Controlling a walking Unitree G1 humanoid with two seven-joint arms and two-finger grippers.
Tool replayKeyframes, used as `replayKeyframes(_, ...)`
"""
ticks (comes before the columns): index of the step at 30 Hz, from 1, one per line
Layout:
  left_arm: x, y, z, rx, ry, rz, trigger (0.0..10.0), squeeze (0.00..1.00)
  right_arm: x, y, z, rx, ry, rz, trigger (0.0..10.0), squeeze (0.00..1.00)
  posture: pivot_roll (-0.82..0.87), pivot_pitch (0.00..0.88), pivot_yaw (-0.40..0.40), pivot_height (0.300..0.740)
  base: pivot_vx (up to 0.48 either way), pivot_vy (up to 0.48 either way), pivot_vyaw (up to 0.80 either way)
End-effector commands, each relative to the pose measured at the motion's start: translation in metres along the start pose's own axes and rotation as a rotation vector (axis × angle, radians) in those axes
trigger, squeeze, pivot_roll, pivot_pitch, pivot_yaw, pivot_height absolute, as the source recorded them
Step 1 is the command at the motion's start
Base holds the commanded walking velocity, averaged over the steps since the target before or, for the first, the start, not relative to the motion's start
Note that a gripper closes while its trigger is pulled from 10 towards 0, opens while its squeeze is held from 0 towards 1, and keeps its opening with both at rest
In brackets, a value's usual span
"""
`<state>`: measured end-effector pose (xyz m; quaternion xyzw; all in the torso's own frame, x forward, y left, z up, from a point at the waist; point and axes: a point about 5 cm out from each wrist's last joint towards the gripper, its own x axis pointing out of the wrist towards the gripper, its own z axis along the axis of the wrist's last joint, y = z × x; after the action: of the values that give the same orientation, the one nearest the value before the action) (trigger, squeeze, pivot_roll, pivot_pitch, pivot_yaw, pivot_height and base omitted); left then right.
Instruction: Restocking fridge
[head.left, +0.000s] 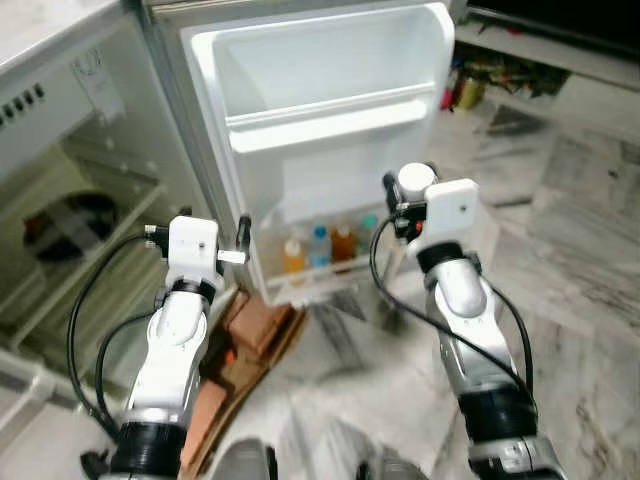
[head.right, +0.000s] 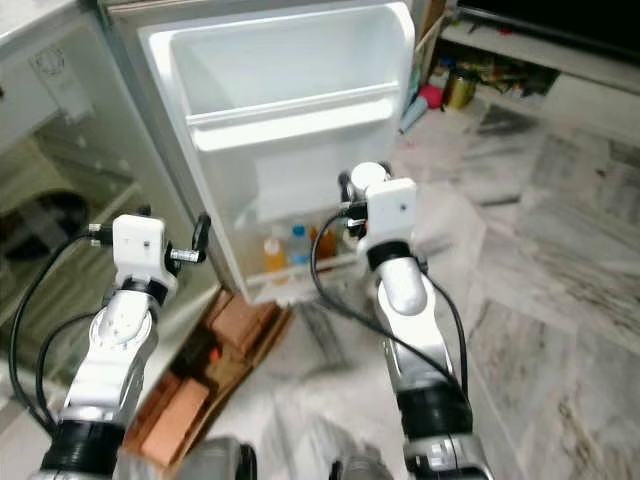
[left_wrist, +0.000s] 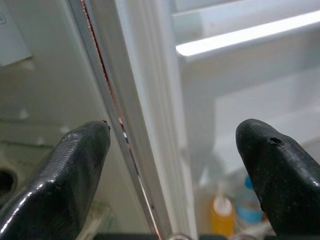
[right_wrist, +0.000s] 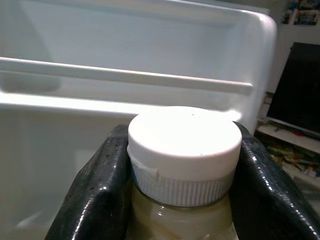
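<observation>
The fridge door (head.left: 320, 110) stands open before me, its upper shelves bare and its bottom shelf (head.left: 325, 275) holding several small bottles (head.left: 318, 245). My right gripper (head.left: 405, 205) is shut on a white-capped bottle (right_wrist: 185, 145) of pale liquid, held upright just right of that bottom shelf; its fingers (right_wrist: 95, 195) clasp the bottle below the cap. My left gripper (head.left: 240, 240) is open and empty, raised beside the door's hinge edge (left_wrist: 125, 135), with its fingers (left_wrist: 75, 170) wide apart.
The fridge interior (head.left: 80, 220) with its wire shelves lies to the left. Flattened cardboard and brown boxes (head.left: 250, 335) rest on the marble floor below the door. A low shelf with clutter (head.left: 480, 85) stands at the back right.
</observation>
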<state>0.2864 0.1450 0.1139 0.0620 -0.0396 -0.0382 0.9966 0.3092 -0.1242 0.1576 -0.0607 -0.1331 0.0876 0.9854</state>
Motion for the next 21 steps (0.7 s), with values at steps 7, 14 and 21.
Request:
replayKeyframes(7, -0.001, -0.013, 0.005, -0.053, -0.017, -0.043, 10.0, 0.00, 0.006, -0.008, 0.017, -0.014, -0.077, -0.036, 10.0, 0.00, 0.06, 0.070, 0.002, 0.740, 0.242, 0.000, 0.00)
replayKeyframes(14, -0.001, -0.013, 0.006, -0.044, -0.021, -0.052, 10.0, 0.00, 0.010, 0.002, 0.030, -0.022, -0.123, 0.041, 10.0, 0.00, 0.06, 0.071, 0.003, 0.740, 0.000, 0.000, 0.00)
replayKeyframes(21, -0.002, -0.014, 0.006, -0.048, -0.015, -0.059, 10.0, 0.00, 0.008, 0.002, 0.027, 0.014, -0.081, 0.031, 10.0, 0.00, 0.06, 0.074, 0.004, 0.740, 0.000, 0.000, 0.00)
